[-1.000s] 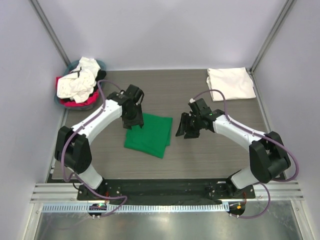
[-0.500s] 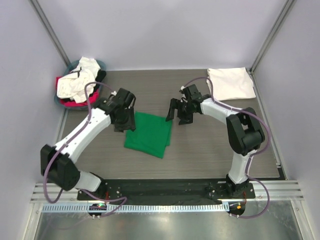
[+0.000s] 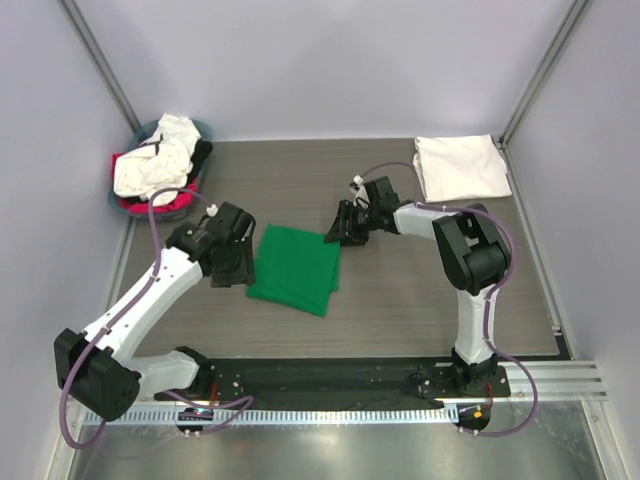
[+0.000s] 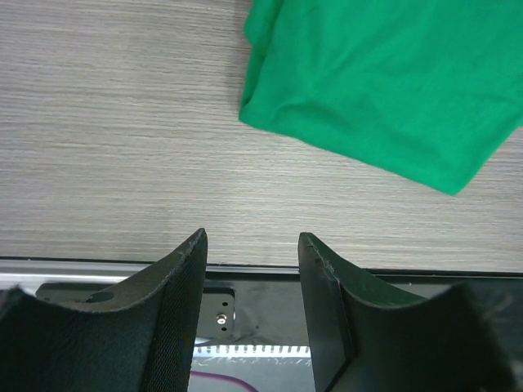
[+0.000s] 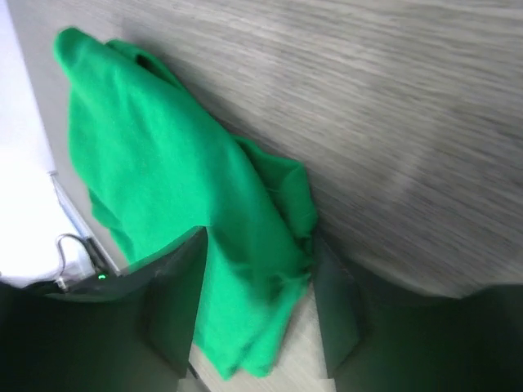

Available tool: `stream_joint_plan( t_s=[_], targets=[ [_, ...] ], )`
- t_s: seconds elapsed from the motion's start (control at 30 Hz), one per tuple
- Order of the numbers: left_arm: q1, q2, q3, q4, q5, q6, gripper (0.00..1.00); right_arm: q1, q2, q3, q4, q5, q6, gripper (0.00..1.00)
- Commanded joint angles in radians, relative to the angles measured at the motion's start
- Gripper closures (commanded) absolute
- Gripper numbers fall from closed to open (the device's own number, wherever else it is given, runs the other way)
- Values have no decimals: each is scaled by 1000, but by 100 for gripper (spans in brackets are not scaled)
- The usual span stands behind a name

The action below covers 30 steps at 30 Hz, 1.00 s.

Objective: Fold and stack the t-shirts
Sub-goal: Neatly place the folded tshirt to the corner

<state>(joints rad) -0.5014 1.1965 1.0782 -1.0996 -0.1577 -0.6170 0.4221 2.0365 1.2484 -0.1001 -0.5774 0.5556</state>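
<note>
While the round basket [image 3: 150,128] at the far left corner holds a loose heap of white, pink-red and black t-shirts [image 3: 150,170], the rest of the work lies on the grey wood-grain bench [image 3: 400,290].

Just right of the basket and nearer the arm bases, the left fingers [image 4: 176,278] hang over bare bench, just beside the left edge of the green t-shirt [image 3: 295,270]. They are spread apart with nothing between them and do not touch the cloth.

The green t-shirt lies folded into a rough rectangle near the middle of the bench, slightly skewed, with its layers showing along the right side.

At its far right corner the right fingers [image 5: 176,286] are spread to either side of the shirt's bunched edge, low over it. Whether they press the cloth I cannot tell.

Well apart, in the far right corner of the bench, a white t-shirt [image 3: 460,167] lies folded flat.
</note>
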Motion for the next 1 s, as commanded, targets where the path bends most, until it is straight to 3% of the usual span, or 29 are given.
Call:
stream_joint_plan(
  t_s=[0.0, 0.07, 0.1, 0.2, 0.27, 0.43, 0.6, 0.7, 0.87, 0.97],
  targets=[
    [6, -37, 9, 6, -23, 13, 50, 15, 90, -92, 26, 7, 1, 55],
    [7, -40, 17, 4, -29, 13, 50, 17, 102, -115, 77, -10, 10, 70],
    [6, -44, 22, 4, -39, 13, 50, 14, 102, -122, 92, -30, 12, 83],
    [7, -69, 3, 26, -58, 33, 51, 14, 71, -132, 96, -42, -9, 99],
    [9, -116, -26, 53, -68, 56, 51, 4, 13, -122, 54, -26, -40, 99],
    [11, -198, -72, 121, -63, 60, 53, -31, -111, -15, -278, 216, -241, 99],
    [9, -242, -37, 101, -158, 100, 53, -123, -203, 51, -461, 425, -332, 99],
    [9, -232, -40, 102, -229, 100, 54, -184, -226, 83, -490, 523, -368, 99],
    [11, -186, -74, 138, -223, 99, 55, -206, -231, 155, -487, 775, -454, 99],
    [11, -172, -72, 138, -226, 92, 56, -232, -205, 232, -489, 832, -486, 99]
  ],
)
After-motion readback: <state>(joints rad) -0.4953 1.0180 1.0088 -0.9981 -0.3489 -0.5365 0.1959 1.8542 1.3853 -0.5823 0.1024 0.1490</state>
